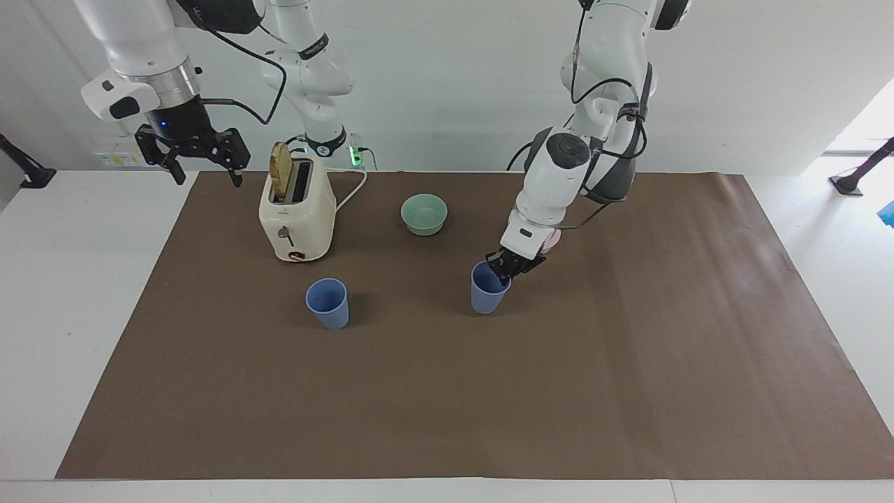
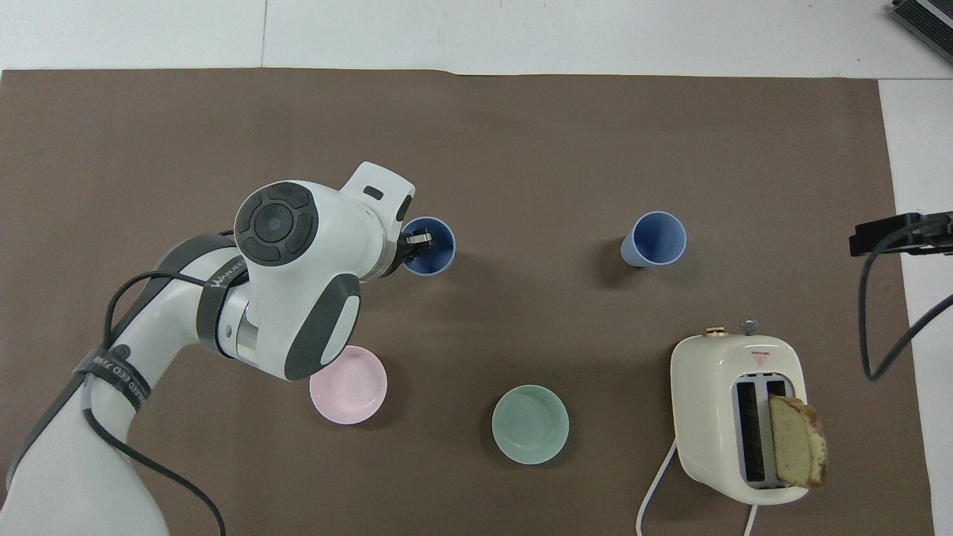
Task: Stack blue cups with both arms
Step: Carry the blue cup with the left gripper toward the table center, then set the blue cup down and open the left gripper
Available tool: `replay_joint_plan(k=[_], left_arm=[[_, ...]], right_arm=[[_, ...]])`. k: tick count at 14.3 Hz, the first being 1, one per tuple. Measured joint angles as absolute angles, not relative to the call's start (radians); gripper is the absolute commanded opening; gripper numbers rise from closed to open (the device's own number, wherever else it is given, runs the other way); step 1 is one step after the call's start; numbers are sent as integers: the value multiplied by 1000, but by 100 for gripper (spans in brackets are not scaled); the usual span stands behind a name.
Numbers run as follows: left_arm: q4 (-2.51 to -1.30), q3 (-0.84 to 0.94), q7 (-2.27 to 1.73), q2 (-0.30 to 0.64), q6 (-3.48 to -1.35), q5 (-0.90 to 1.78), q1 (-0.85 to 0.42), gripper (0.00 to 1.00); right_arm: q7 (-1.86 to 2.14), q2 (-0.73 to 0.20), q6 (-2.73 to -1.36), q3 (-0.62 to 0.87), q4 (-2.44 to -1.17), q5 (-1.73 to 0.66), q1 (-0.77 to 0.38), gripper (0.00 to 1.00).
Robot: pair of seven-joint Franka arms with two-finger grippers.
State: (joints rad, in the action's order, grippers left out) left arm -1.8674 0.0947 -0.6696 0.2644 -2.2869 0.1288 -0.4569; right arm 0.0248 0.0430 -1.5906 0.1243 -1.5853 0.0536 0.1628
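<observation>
Two blue cups show on the brown mat. One blue cup [image 1: 327, 302] [image 2: 655, 239] stands upright, farther from the robots than the toaster. My left gripper [image 1: 506, 269] [image 2: 417, 242] is shut on the rim of the other blue cup [image 1: 487, 290] [image 2: 432, 248], with one finger inside it, at the middle of the mat; whether its base touches the mat I cannot tell. My right gripper [image 1: 204, 166] hangs open in the air over the table edge beside the toaster and waits; only its edge [image 2: 897, 232] enters the overhead view.
A cream toaster [image 1: 296, 212] [image 2: 738, 417] with a slice of bread sticking up stands toward the right arm's end. A mint-green bowl [image 1: 424, 214] [image 2: 530, 424] and a pink bowl [image 2: 348, 384], partly hidden by the left arm, lie nearer to the robots than the cups.
</observation>
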Motion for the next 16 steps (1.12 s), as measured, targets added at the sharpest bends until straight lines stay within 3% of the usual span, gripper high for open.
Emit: replay_joint_plan(k=[11,12,13,14,16], left_arm=[[-1915,93,-668,264,-2286,96,-488,0],[-1915,93,-668,264,-2286,96,-490,17],[-1915,92,-668,264,-2286,96,-490,65],[-1915,92,-668,264,-2286,96,-490,100],[-1915,89,-668,264,-2286,96,-490,100]], right_arm=[[25,44,-1591,124,-1587,54,163,100],[25,44,-1591,124,-1588,54,163,100],[25,44,-1591,124,-1589,54,163,100],[25,44,-1591,125,-1591,54,162,100],[25,44,-1591,126,-1594,42,161,100]])
